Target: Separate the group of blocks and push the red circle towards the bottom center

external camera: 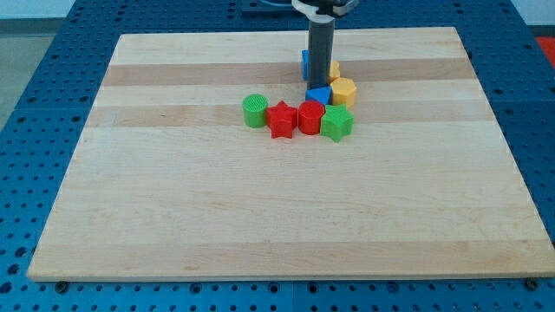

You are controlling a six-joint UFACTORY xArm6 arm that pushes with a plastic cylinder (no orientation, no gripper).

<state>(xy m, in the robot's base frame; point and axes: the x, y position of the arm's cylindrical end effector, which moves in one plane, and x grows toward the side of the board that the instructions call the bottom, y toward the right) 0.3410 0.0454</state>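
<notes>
Eight blocks crowded close around my tip (321, 86), which was a bare rod with nothing to open or close and held nothing; it stood at the top edge of the cluster. The red circle (310, 117) lay just below my tip, toward the view's bottom and a shade to the view's left, with the blue triangle-like block (318, 95) between the two. That line mattered most: a push from my tip straight toward the view's bottom would, I judged, drive the blue piece into the red circle and carry it roughly toward the bottom center.

Left of the red circle, touching it, sat the red star (282, 120), and further left the green cylinder (255, 111). The green star (337, 124) pressed against its right side. A yellow hexagon (344, 90) sat right of my tip; another yellow block (334, 68) and a blue block (305, 62) lay partly hidden behind the rod.

Below the cluster the wooden board (260, 217) was bare, on a blue perforated table (35, 78).
</notes>
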